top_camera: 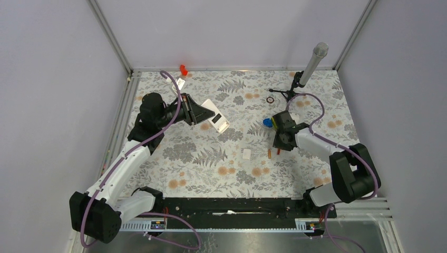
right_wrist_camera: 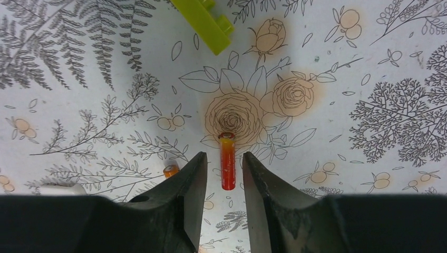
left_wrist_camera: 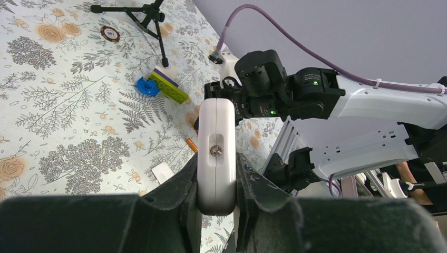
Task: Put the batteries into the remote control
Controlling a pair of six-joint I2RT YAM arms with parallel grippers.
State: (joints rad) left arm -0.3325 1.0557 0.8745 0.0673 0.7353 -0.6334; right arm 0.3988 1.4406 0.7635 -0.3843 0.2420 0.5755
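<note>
My left gripper (top_camera: 204,114) is shut on the white remote control (top_camera: 216,122) and holds it above the table at the back left. In the left wrist view the remote (left_wrist_camera: 216,147) stands edge-on between the fingers (left_wrist_camera: 182,195), a screw showing in its end. My right gripper (right_wrist_camera: 225,158) is open and low over the table, its jaws on either side of one orange-red battery (right_wrist_camera: 227,161) without touching it. The second battery (right_wrist_camera: 170,171) lies just left of the left finger, partly hidden. Both batteries (top_camera: 269,153) lie near the right gripper (top_camera: 279,143) in the top view.
A small white cover piece (top_camera: 246,154) lies left of the batteries. A blue disc (top_camera: 268,123) and a yellow-green block (right_wrist_camera: 209,21) sit just behind the right gripper. A microphone on a tripod (top_camera: 311,66) and a dark ring (top_camera: 270,99) stand at the back.
</note>
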